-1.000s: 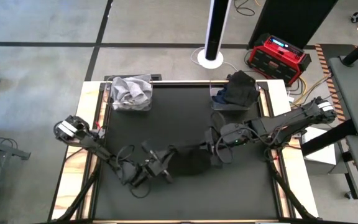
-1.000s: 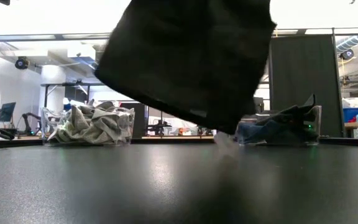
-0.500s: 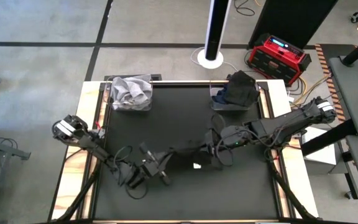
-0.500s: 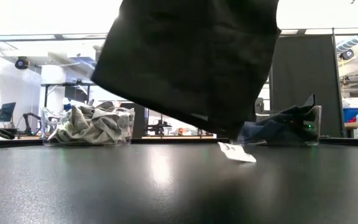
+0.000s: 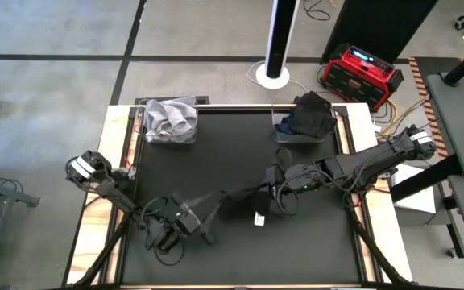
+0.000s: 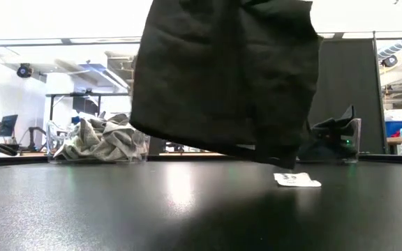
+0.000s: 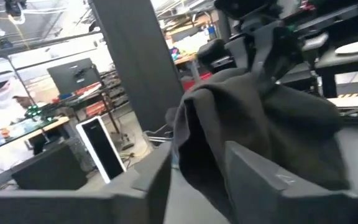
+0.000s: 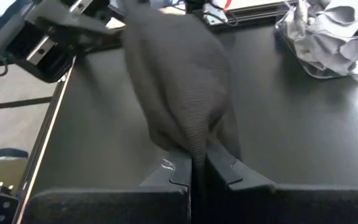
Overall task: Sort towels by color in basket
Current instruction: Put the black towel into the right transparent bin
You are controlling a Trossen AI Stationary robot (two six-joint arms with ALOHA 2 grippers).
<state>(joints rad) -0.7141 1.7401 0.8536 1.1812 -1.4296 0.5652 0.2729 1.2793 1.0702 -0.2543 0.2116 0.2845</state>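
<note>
Black towel (image 7: 260, 130) (draped) beyond tool (image 7: 197, 168)

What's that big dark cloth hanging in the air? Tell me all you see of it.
The black towel is soft, knit-looking cloth, hanging in loose folds above the black table. The right pincer is shut on one edge; the left pincer sits beside it, open. A small white tag dangles at its lower corner, touching the table.

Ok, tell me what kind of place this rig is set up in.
Probably a robotics lab or workshop: desks with monitors behind the table, a red equipment case with cables on the concrete floor, and black partition panels.
</note>
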